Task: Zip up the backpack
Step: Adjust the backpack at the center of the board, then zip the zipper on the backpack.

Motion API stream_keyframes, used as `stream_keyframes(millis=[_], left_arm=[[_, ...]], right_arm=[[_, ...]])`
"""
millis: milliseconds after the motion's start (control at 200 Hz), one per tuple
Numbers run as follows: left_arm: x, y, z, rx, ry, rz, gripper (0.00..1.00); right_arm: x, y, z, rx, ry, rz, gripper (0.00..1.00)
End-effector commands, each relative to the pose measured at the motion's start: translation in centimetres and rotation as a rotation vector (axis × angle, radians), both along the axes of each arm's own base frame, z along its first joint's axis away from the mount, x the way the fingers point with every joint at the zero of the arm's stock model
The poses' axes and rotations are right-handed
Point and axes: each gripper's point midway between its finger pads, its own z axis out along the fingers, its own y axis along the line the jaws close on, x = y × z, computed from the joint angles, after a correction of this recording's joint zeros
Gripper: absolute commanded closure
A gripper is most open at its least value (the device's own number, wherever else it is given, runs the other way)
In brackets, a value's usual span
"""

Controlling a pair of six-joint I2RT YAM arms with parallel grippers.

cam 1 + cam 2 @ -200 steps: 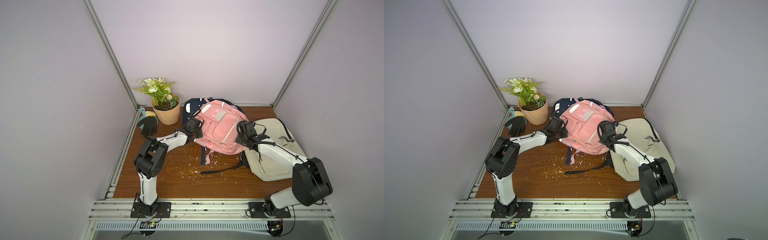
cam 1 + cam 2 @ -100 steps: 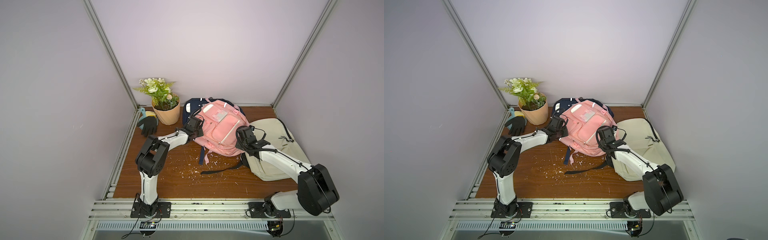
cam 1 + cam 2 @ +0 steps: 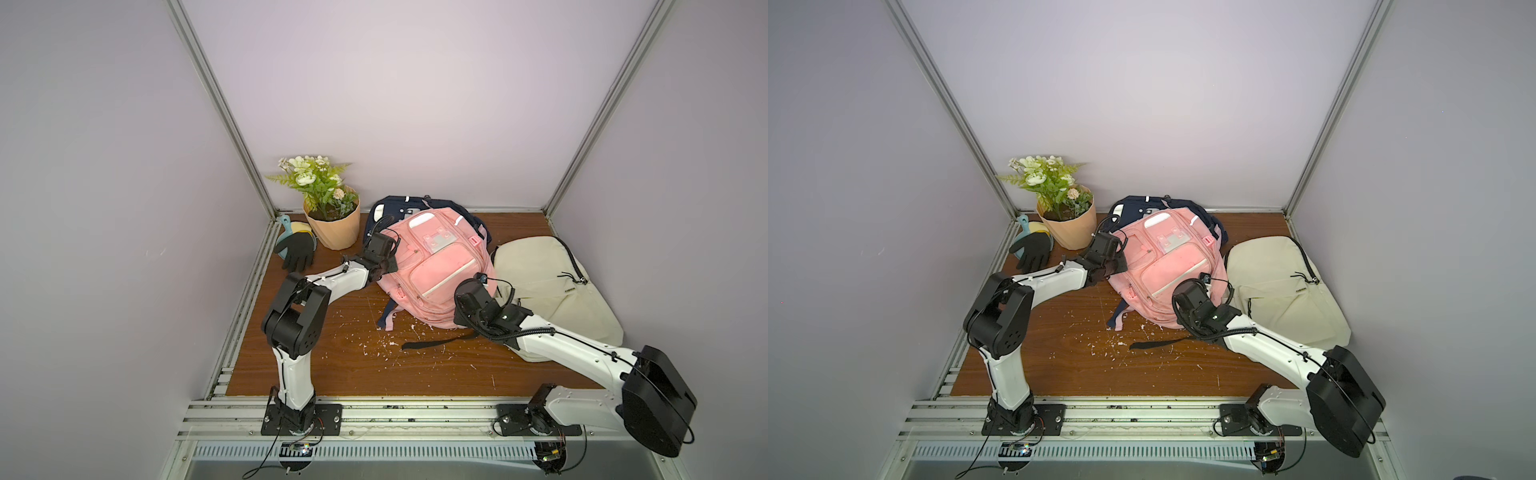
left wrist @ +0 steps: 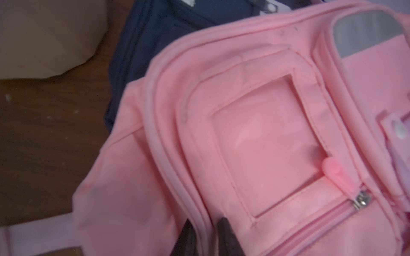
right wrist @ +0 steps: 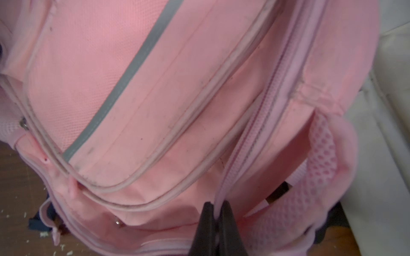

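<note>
Nearest the front rail, the right arm [image 3: 561,345] is reaching in low at the near right corner of the pink backpack [image 3: 436,274]. Its jaws are pressed fully together and are pinching a pale pink strip [image 5: 218,199]. That strip is the end of a zip track [image 5: 264,106], and the next move hangs on this. The track is running straight away from those jaws, up the backpack's side toward its top at the far end. Any pull will probably have to follow that line. What shows of the track is looking closed, and it is not clear where its slider is sitting.

The backpack is lying face up in the middle of the counter [image 3: 332,365], with its long axis pointing away from the rail and slanting a little to the left. The right arm is the nearer one to that zip.

Further in, the left arm [image 3: 332,280] is working the backpack's far left edge. Its dark fingertips [image 4: 226,235] are standing slightly apart with a ridge of pink piping [image 4: 205,223] between them. Whether they are gripping it or only straddling it, nobody can tell.

Now the count:
- Two arms.
- Three backpacks: the pink one, a cream backpack [image 3: 548,291] just beside it on the right, and a navy backpack [image 3: 390,210] partly under its far end.
- Two metal sliders in the right wrist view [image 5: 23,123] [image 5: 117,222], and one with a pink tab [image 4: 360,200] in the left wrist view.
- One black strap [image 3: 436,341] lying on the wood.
- In the far left corner: one black glove [image 3: 297,251], one blue scoop [image 3: 284,232] and one flower pot [image 3: 334,226].
</note>
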Motion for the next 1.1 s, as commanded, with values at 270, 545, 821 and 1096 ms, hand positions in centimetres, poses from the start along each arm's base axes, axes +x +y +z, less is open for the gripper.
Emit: stream_keyframes(millis=[270, 545, 821, 1096], left_arm=[[-7.6, -4.9, 4.0, -0.078, -0.038, -0.160, 0.38], [-7.9, -8.1, 1.4, -0.112, 0.004, -0.273, 0.39], [-7.7, -9.6, 0.2, -0.147, 0.025, -0.323, 0.53], [-7.9, -9.7, -0.2, -0.159, 0.037, -0.327, 0.65]], right_arm=[[-0.7, -0.5, 4.1, 0.013, -0.093, 0.004, 0.55], [-1.9, 4.5, 5.3, 0.154, -0.161, 0.172, 0.54], [-1.2, 8.9, 4.3, 0.244, -0.171, 0.234, 0.60], [0.2, 11.8, 3.3, 0.277, -0.175, 0.261, 0.63]])
